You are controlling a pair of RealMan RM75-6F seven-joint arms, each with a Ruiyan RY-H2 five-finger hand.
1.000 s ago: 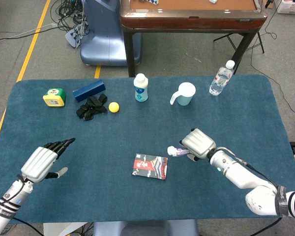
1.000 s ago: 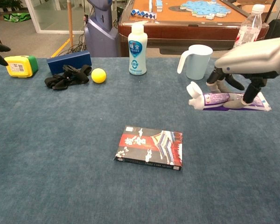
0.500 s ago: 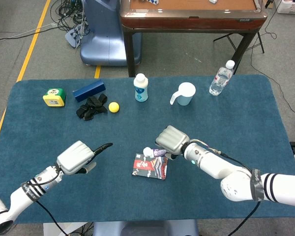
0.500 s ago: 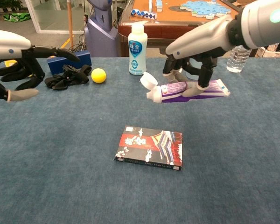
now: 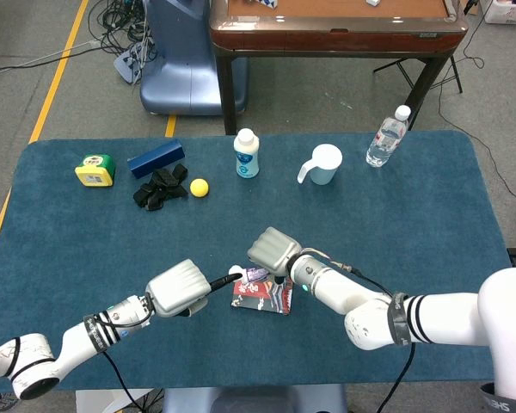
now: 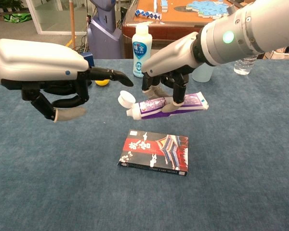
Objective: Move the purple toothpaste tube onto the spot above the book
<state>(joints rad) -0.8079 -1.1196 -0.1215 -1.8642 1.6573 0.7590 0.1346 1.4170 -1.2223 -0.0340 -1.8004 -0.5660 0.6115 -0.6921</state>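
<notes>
Purple toothpaste tube (image 6: 171, 104) pinched in right hand (image 6: 166, 85) fingers; left hand (image 6: 62, 89) fingers spread, empty.

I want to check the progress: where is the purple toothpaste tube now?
In the chest view, the purple toothpaste tube is held by the right hand, in the air near the table's middle, above the book's far edge, cap toward the left hand.

We see a grey carpet floor (image 5: 60, 52) with a yellow line (image 5: 56, 82) running across it. Behind our blue cloth-covered table (image 5: 464, 215) stands a brown wooden table with dark legs (image 5: 335, 34). A big blue-grey machine base (image 5: 185, 60) sits beside it, with black cables (image 5: 120, 17) tangled nearby.
</notes>
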